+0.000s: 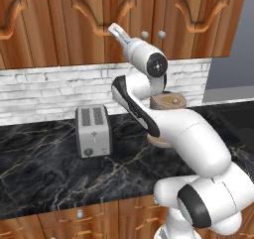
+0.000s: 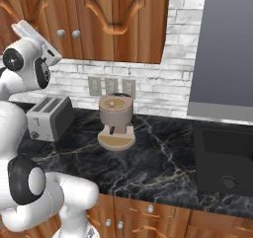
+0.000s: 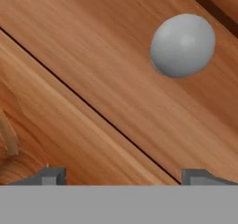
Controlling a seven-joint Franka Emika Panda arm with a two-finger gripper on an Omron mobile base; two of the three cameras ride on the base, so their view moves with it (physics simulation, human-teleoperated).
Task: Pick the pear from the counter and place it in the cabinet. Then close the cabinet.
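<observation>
My gripper (image 1: 115, 30) (image 2: 22, 27) (image 3: 123, 176) is raised against the front of the reddish-brown wall cabinet (image 1: 89, 20) (image 2: 118, 15), whose arched doors are shut. Its fingertips stand wide apart with nothing between them, so it is open. The hand view looks at the door wood from very close, with a seam between two panels and a round silver knob (image 3: 182, 44) at the upper right. Two such knobs (image 1: 144, 34) (image 2: 61, 33) sit just right of the gripper. The pear is out of view. The black marble counter (image 1: 49, 153) (image 2: 163, 163) lies below.
A silver toaster (image 1: 93, 131) (image 2: 49, 116) stands on the counter to the left. A tan coffee machine (image 1: 168, 103) (image 2: 116, 121) stands behind the arm. A dark sink (image 2: 222, 158) sits at the counter's right end, and wall outlets (image 2: 111, 86) line the brick backsplash.
</observation>
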